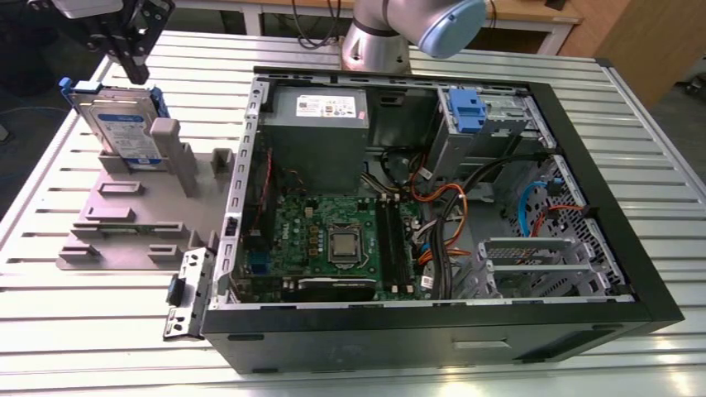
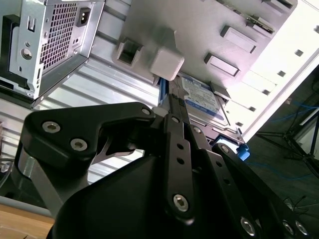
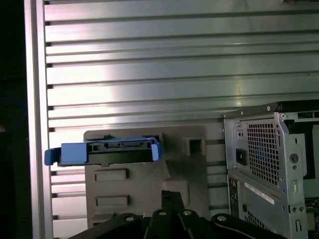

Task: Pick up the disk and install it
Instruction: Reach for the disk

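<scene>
The disk (image 1: 116, 124) stands on edge in a grey holder plate (image 1: 121, 223) at the exterior view's left, its white-and-blue label facing out and blue rails along its sides. My gripper (image 1: 135, 73) hangs just above the disk's upper edge, its fingers together and nothing between them. In the first wrist view the disk (image 3: 107, 152) appears edge-on with its blue rails, beyond the shut gripper (image 3: 171, 195). In the second wrist view the gripper (image 2: 172, 107) points toward the labelled disk (image 2: 202, 99) in the grey holder (image 2: 164, 20).
An open black computer case (image 1: 617, 248) lies on the slatted metal table (image 1: 88, 331), beside the holder. Inside are the motherboard (image 1: 331, 231), a grey power supply (image 1: 320, 107) and a silver drive cage with a blue latch (image 1: 469, 112). The arm's base (image 1: 381, 41) stands behind.
</scene>
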